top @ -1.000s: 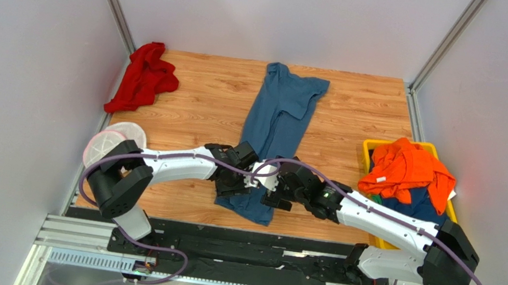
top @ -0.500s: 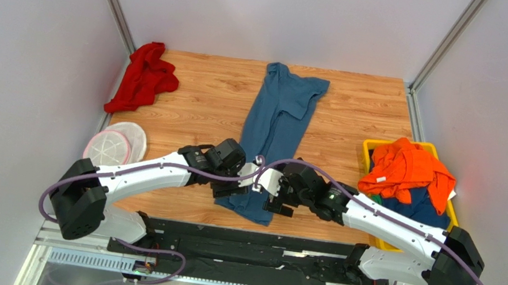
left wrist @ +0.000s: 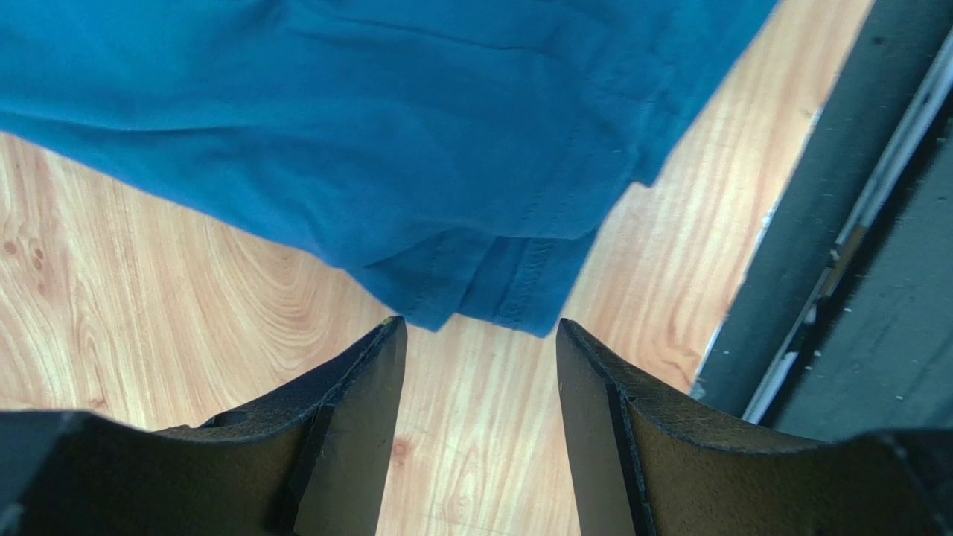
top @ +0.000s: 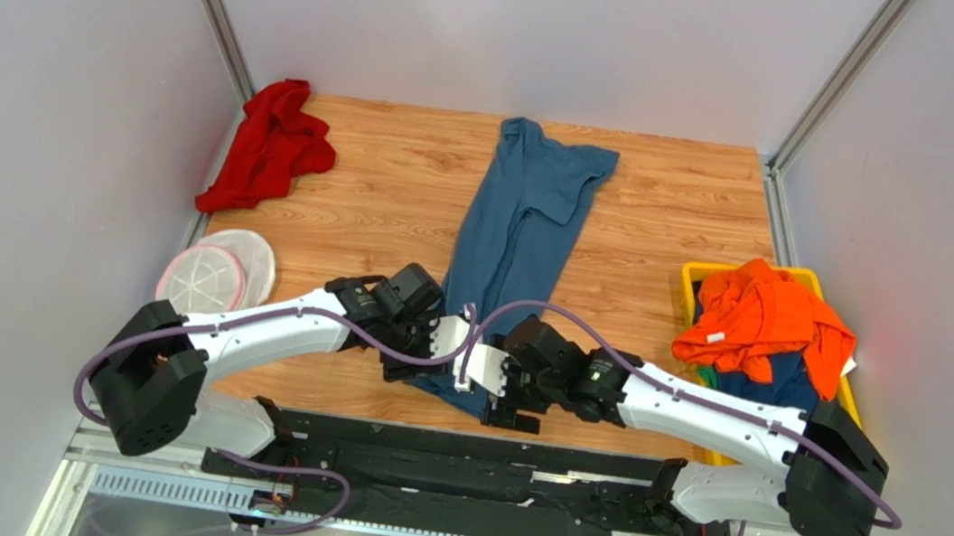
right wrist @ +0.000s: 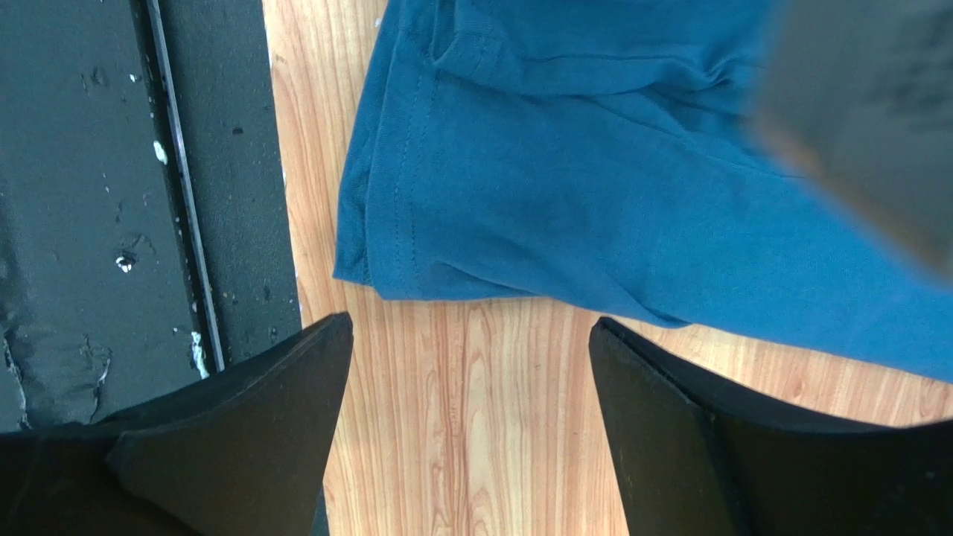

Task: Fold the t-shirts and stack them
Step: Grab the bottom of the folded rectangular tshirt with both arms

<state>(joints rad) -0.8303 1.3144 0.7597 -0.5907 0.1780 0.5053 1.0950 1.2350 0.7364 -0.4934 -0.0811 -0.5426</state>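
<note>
- Here the blue shirt (top: 523, 219) lies lengthwise down the middle of the table (top: 668, 210). Its collar and sleeves are at the far end and its hem at the near edge.
- The shirt is bunched narrow, with long wrinkles running along it.
- The hem stops just short of the black rail (top: 420, 446), and at the corner the stitched edges lie doubled, one layer over another.
- The left gripper (left wrist: 481, 335) is low at the hem's left corner. It is released, with its jaws parted over bare wood and its fingertips just short of the cloth edge, holding nothing.
- The right gripper (right wrist: 470, 329) is right beside it at the hem's other corner. It too is released, with jaws spread wider and only wood between them. The shirt's edge lies just beyond the tips, untouched.
- Both arms reach inward, so the two grippers sit close together at the shirt's near end.
- An orange shirt (top: 764, 317) is heaped in the yellow bin (top: 691, 278) at the right, draped over a navy shirt (top: 783, 381).
- A red cloth (top: 268, 147) lies crumpled in the far left corner.
- A mesh disc (top: 215, 274) rests at the left edge, near the left arm.
</note>
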